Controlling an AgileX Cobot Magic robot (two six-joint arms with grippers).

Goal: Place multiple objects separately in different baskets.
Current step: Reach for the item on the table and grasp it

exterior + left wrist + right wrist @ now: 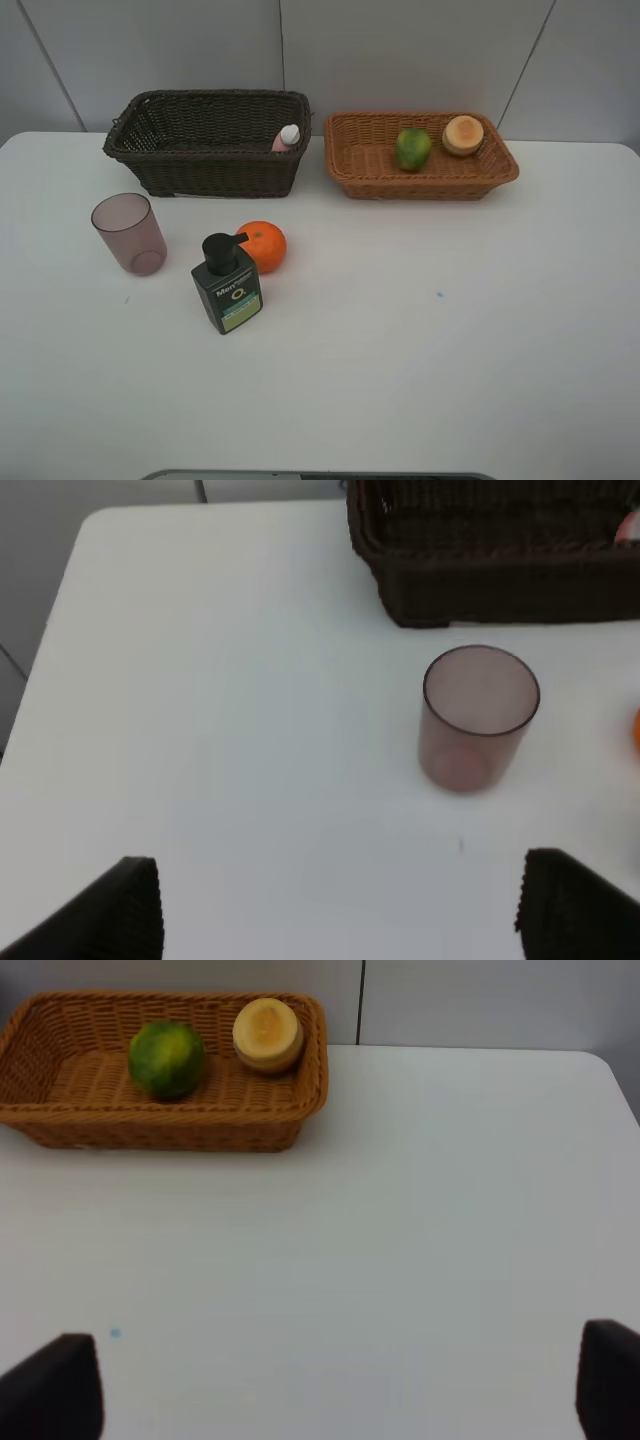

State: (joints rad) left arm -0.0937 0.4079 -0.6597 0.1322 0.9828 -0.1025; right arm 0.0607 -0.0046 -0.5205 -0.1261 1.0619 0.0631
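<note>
On the table stand a translucent pink cup (130, 234), a dark pump bottle (228, 285) and, just behind the bottle, an orange (264, 246). A slim pink spray bottle (288, 138) leans in the right end of the dark brown basket (220, 175). The light tan basket (420, 185) holds a green fruit (412, 148) and a round bread bun. My left gripper (340, 910) is open and empty, short of the cup (478, 718). My right gripper (330, 1390) is open and empty, well back from the tan basket (160, 1130). Neither arm shows in the exterior view.
Both baskets sit side by side along the table's far edge, against a grey wall. In the left wrist view the table's left edge and rounded corner (85, 525) are close. A small blue speck (115, 1333) marks the tabletop.
</note>
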